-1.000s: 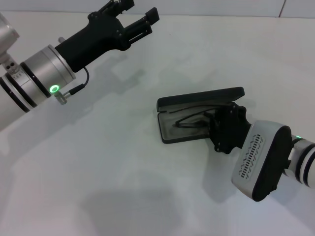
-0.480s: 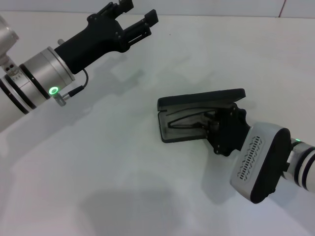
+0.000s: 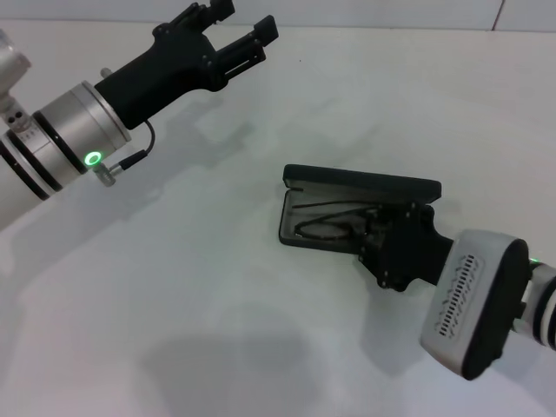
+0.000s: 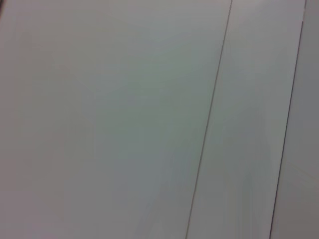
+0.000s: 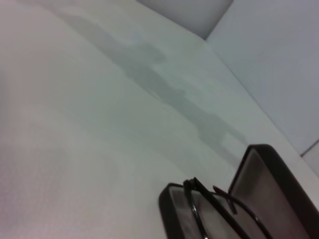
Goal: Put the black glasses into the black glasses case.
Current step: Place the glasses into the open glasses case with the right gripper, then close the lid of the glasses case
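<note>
The black glasses case (image 3: 365, 182) lies open in the middle of the white table, its lid tilted over the tray. The black glasses (image 3: 323, 228) lie inside the tray on the grey lining. My right gripper (image 3: 380, 236) is at the case's right end, reaching into the tray at the glasses' near end. The right wrist view shows the case (image 5: 271, 181) with the glasses' thin frame (image 5: 197, 201) in its tray. My left gripper (image 3: 243, 22) is open and empty, held up at the far left, well away from the case.
The white table (image 3: 174, 304) spreads around the case. A wall seam (image 3: 499, 16) runs at the far right corner. The left wrist view shows only pale panels (image 4: 124, 119).
The case has turned and shifted slightly right, and its lid is still open. The glasses have sunk flatter into the tray. My right arm has moved back to the right. The left arm has barely moved.
</note>
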### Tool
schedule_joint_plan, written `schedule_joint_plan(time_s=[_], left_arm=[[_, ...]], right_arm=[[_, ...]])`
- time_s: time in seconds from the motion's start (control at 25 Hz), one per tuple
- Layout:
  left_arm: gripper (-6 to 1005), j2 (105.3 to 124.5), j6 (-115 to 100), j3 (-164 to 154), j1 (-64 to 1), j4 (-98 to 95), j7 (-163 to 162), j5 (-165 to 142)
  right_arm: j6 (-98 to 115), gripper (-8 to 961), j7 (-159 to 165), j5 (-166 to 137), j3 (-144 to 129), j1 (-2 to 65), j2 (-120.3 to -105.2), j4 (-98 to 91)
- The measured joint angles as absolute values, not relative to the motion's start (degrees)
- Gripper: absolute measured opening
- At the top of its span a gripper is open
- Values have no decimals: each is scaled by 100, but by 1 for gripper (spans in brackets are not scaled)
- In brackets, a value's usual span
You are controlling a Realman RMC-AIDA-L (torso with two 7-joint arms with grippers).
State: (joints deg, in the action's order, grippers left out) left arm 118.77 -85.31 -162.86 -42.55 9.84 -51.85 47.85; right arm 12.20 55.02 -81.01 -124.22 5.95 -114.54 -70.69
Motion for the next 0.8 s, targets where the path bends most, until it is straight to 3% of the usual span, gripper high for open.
schedule_joint_plan(time_s=[0.2,0.8], left_arm=[[830,11874,-8553,-16286,-4272,984,-5187,4743],[830,11874,-8570,-16286,-4298,984,-5195,4764]], right_arm=[[1911,340,5502,-8093,-12168,438,-11362,-7246],[3647,394,5508,-8131,-11104,257,-11357,-7243]])
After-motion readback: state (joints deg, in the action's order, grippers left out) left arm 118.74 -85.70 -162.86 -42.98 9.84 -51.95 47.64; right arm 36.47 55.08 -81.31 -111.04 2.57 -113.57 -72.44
